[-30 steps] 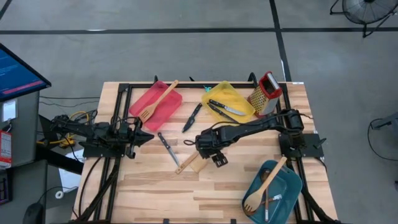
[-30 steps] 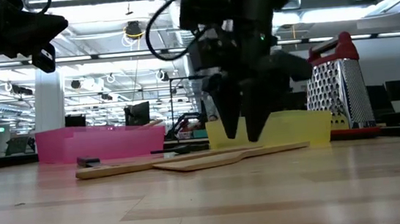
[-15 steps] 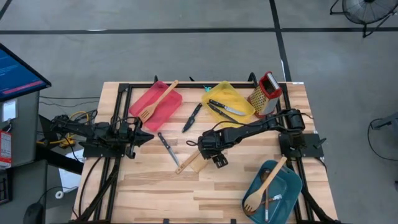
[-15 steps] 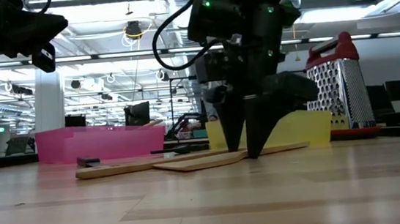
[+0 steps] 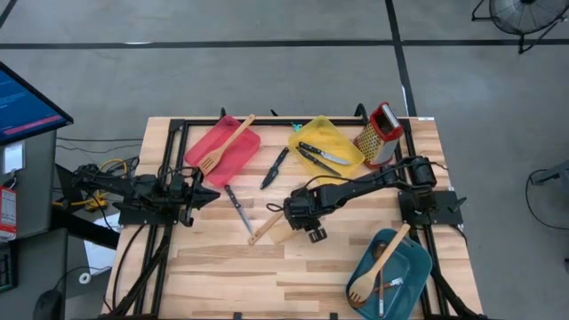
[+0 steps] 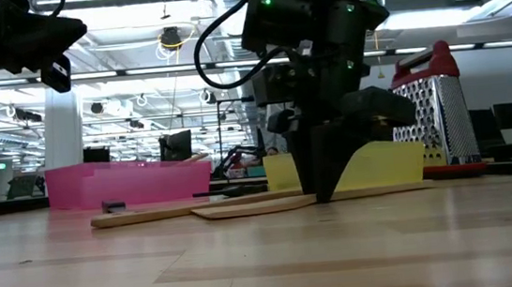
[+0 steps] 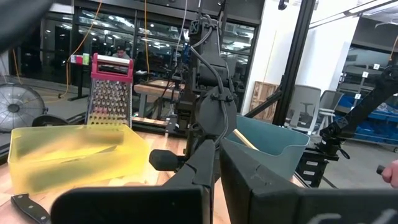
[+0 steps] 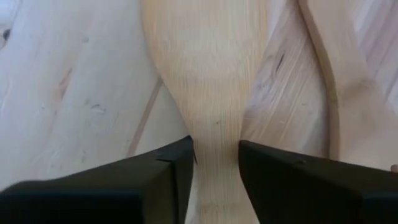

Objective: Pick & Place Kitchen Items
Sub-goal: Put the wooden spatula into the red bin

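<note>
Gripping a pale wooden spatula (image 8: 214, 93) at its neck, the right gripper (image 5: 298, 216) is sitting low at mid-table, fingers (image 8: 149, 180) pressing both sides of the narrow part where blade meets handle. In the low view the fingertips are touching the table (image 5: 222, 267) w/ the spatula lying flat. A second wooden handle (image 8: 339, 93) is lying just beside the blade, nearly touching.

Left gripper (image 5: 203, 196) is waiting at the table's left edge, raised, fingers closed on nothing.

Other items: a knife (image 5: 239, 210) is lying on bare wood between the two grippers, near the second wooden handle's end; another knife (image 5: 275, 167) is lying between the red tray (image 5: 249, 151) and yellow tray (image 5: 342, 164). A slotted turner (image 5: 227, 144) is resting across the red tray, its handle overhanging the far rim. Knives are lying in the yellow tray. The teal tray (image 5: 418, 267) at the near right corner is holding a wooden spoon (image 5: 380, 265) poking over its rim. The grater (image 5: 380, 133) is standing just beside the yellow tray, near the far right edge.

Open room: near-left part of the table is bare wood.
</note>
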Tool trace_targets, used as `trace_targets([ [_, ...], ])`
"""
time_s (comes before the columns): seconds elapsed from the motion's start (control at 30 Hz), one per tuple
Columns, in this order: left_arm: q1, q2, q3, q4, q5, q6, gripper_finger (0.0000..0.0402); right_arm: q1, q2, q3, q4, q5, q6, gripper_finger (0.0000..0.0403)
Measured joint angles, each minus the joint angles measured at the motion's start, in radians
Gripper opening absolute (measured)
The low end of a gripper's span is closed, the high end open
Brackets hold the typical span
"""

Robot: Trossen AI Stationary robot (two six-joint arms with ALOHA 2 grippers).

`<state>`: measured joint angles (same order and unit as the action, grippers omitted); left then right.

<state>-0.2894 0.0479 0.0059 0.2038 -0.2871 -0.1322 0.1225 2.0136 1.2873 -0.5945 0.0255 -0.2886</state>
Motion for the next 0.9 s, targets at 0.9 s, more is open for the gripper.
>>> trace_targets([
  [0.9, 0.000, 0.000, 0.000, 0.038, 0.000, -0.005, 0.0008, 0.036, 0.010, 0.104, -0.009, -0.007, 0.100, 0.0099],
])
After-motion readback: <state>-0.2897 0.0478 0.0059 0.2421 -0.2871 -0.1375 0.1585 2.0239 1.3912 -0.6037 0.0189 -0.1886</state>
